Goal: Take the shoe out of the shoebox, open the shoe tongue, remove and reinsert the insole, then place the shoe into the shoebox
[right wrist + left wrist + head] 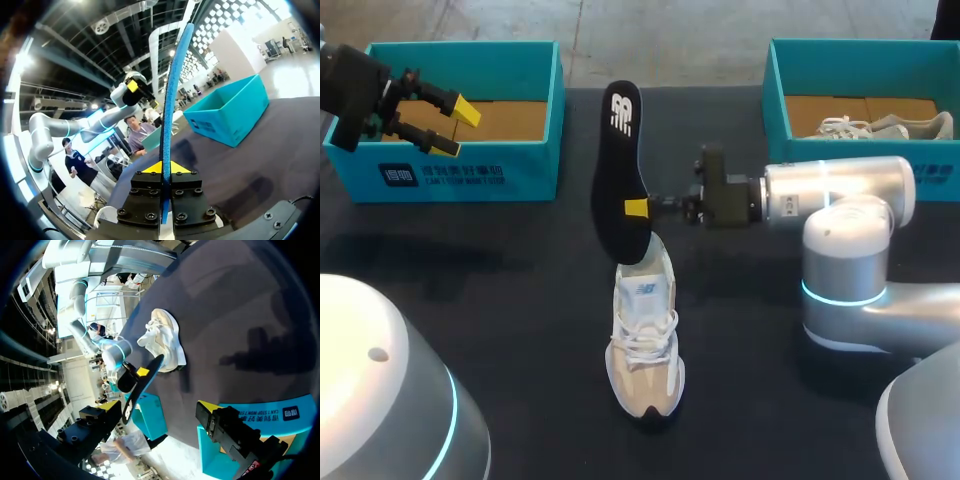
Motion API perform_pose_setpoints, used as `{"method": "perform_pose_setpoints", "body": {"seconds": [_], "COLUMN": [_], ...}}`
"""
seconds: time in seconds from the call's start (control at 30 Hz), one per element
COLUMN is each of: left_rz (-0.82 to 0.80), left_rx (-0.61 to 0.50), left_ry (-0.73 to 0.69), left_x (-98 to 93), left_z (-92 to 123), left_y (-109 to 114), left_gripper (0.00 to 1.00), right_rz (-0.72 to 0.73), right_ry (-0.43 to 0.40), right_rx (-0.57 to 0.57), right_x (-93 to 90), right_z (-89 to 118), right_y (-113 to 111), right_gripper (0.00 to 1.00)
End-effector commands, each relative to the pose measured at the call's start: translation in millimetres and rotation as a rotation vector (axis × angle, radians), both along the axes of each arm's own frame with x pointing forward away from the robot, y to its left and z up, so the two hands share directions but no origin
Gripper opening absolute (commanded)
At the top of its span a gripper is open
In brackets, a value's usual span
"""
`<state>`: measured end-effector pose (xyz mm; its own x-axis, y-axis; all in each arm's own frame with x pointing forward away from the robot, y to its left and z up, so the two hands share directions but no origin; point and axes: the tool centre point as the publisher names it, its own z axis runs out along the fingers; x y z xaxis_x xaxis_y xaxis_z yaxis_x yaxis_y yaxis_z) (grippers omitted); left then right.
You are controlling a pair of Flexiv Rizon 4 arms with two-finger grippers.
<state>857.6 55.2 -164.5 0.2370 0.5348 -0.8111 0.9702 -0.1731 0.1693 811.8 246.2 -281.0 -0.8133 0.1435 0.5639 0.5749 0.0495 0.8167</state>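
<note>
A beige and white sneaker (pixel 645 345) stands on the black table, toe toward the front edge; in the left wrist view the sneaker (pixel 162 337) lies far ahead. My right gripper (pixel 636 208) is shut on the edge of a black insole (pixel 618 150), held upright, its lower end at the shoe's heel opening. In the right wrist view the insole (pixel 172 95) shows edge-on and blue, pinched between the yellow tips of the right gripper (pixel 164 168). My left gripper (pixel 454 128) hangs open and empty over the left teal shoebox (pixel 470 170).
A second teal shoebox (pixel 790 110) at the back right holds another pale shoe (pixel 885 127). The right arm's body (pixel 850 250) fills the table's right side. In the left wrist view the left shoebox (pixel 260 422) is close under the left gripper (pixel 227 432).
</note>
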Motion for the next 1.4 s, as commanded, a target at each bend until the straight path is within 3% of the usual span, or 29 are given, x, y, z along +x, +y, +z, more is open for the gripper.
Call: {"method": "perform_pose_setpoints", "body": {"seconds": [0.03, 0.5, 1.4], "left_rz": [0.001, 0.001, 0.001], "left_rx": [0.002, 0.002, 0.002], "left_ry": [-0.001, -0.001, -0.001], "left_x": [-0.9, -0.9, -0.9], "left_z": [0, 0, 0], "left_y": [0, 0, 0], "left_gripper": [1.00, 1.00, 1.00], "right_rz": [0.001, -0.001, -0.006], "right_ry": [-0.005, -0.026, -0.024], "right_rx": [0.006, 0.020, 0.028], "right_x": [1.0, 1.5, -16.7], "right_z": [-1, -4, -9], "right_y": [-4, -12, -14], "right_gripper": [0.00, 0.00, 0.00]}}
